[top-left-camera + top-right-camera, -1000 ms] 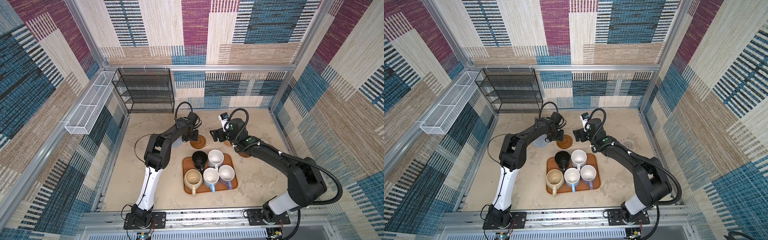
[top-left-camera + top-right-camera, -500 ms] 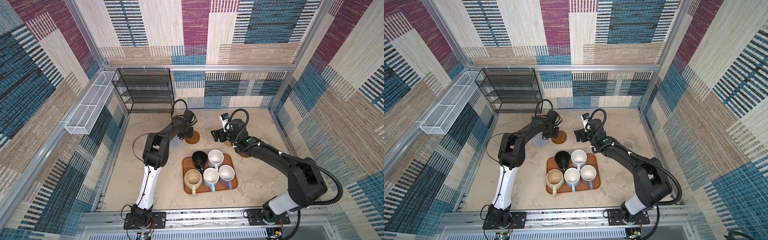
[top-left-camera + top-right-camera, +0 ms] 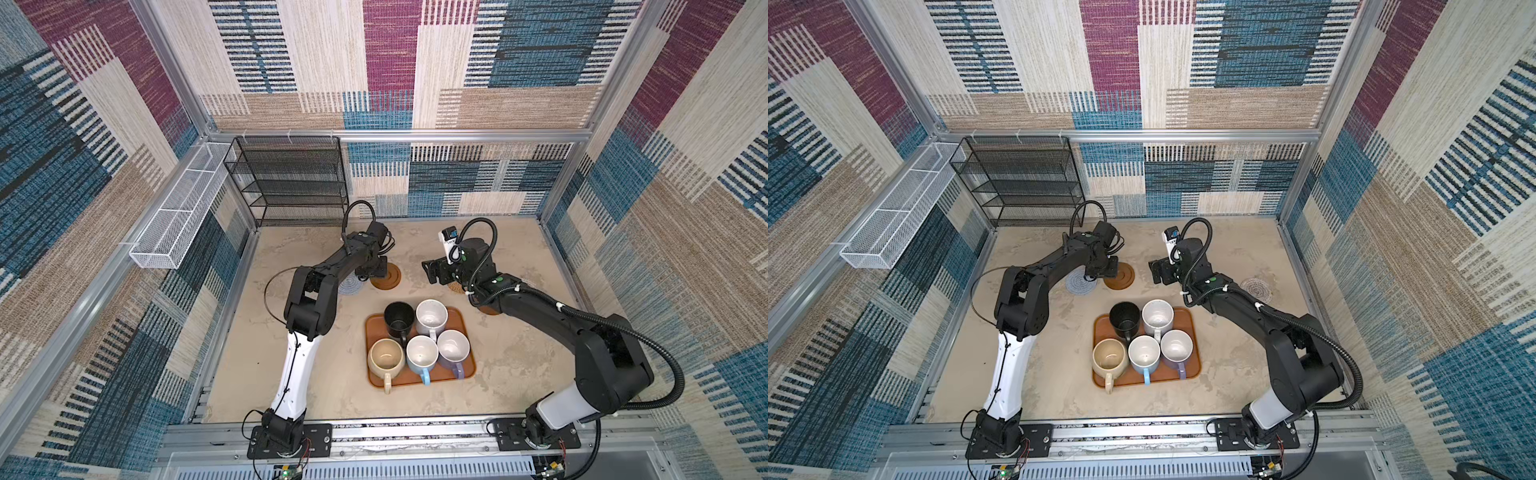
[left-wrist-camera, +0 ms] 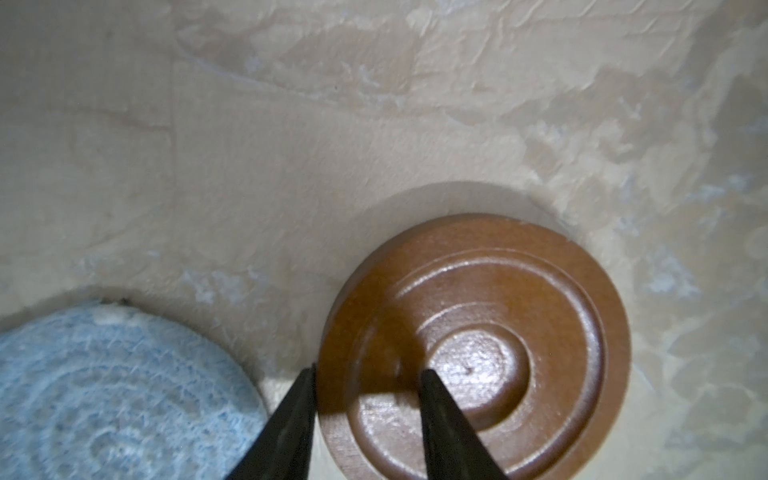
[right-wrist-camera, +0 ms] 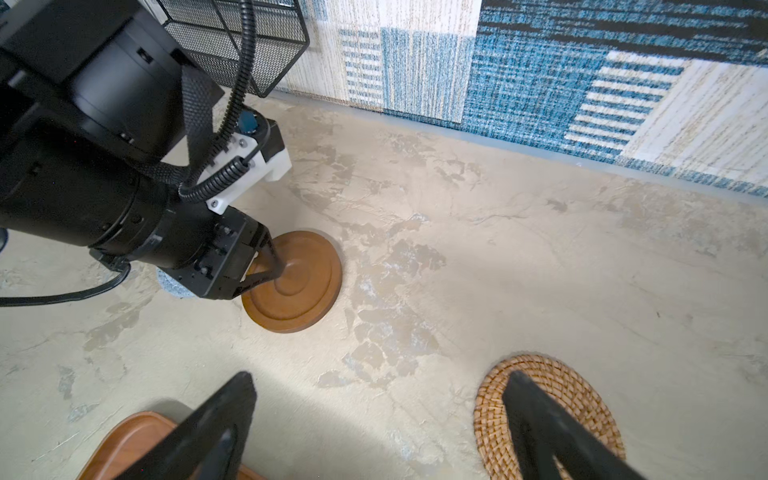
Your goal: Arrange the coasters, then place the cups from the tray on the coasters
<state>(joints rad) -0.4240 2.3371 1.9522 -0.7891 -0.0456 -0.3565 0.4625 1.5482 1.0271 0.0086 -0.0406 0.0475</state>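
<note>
On mottled tabletop (image 4: 291, 145) — round, ringed wooden coaster (image 4: 540, 316).

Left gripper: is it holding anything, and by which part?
The left gripper straddles the rim of the brown wooden coaster, one finger outside the edge, one on top; whether it grips cannot be told.

Woven coaster (image 4: 104, 395) cut off at edge — blurred, rattan coaster (image 5: 582, 399) half-hidden

Tray (image 3: 442, 377) orange-brown; cups (image 3: 432, 318) black, white, beige, blue, lavender; coasters (image 4: 519, 332) brown, blue-grey woven, tan rattan; counter (image 5: 498, 270) mottled beige.
</note>
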